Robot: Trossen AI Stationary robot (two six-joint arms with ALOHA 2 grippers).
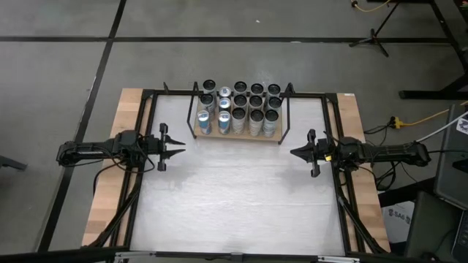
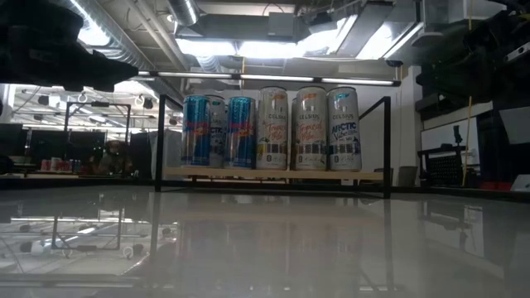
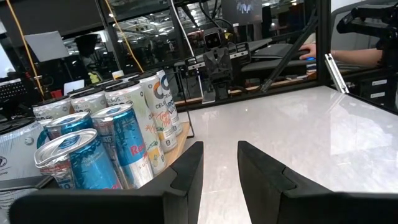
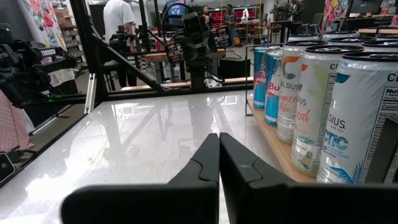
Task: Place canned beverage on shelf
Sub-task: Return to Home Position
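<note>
High view: the white worktop (image 1: 234, 204) fills the middle, with bare wooden strips along its left and right edges and a black frame around it. The shelf (image 1: 285, 117) stands at the middle of the worktop's far edge. It is a light-brown board in thin black rods with upright loops at both ends, and it is packed with cans (image 1: 240, 102) standing upright in rows of five.

The two dark arms lie low over the worktop, one at the left edge and one at the right. They are about level with each other, point inward toward the centre, and sit well apart from each other.

In the low view, the front row on the board (image 2: 273, 174) has two blue cans (image 2: 197, 132) at its left end. Three white cans (image 2: 310, 128) follow, and all but the leftmost can stand shoulder to shoulder, touching or nearly so.

The left claw (image 1: 181, 148) hovers near the left edge on the near side of the shelf. It holds nothing, and the left wrist view shows its fingers (image 3: 189, 171) spread with a clear gap between them. The right claw (image 1: 294, 153) hovers near the right edge, also clear of the shelf. In the right wrist view its fingers (image 4: 205, 165) are pressed together with nothing between them.
</note>
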